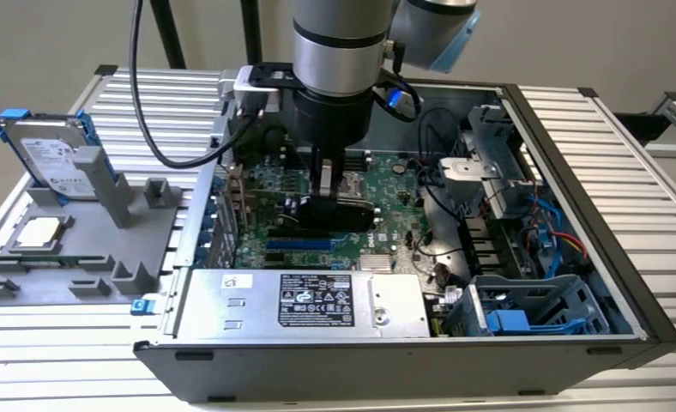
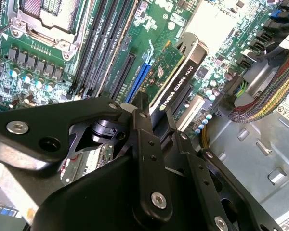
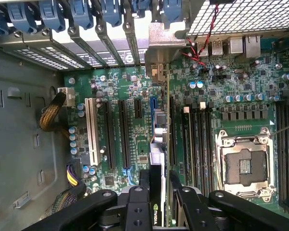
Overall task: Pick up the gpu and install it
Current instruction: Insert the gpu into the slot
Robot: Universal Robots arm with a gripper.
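Both fingers (image 2: 151, 139) of my tool (image 3: 159, 192) are clamped narrow on the gpu (image 2: 176, 67), held edge-on just beneath me over the motherboard (image 3: 221, 96) slots.

Gripper (image 1: 325, 193) lowered inside open computer case (image 1: 567, 283), gripping black gpu (image 1: 335, 212) above motherboard (image 1: 350, 232); hard drive (image 1: 52, 159) standing near tabletop's far corner

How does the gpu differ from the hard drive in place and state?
The gpu is inside the case, held by the claw; the hard drive stands outside on a grey holder. The gpu is green and black; the hard drive is silver, blue-framed. Both stand on edge.
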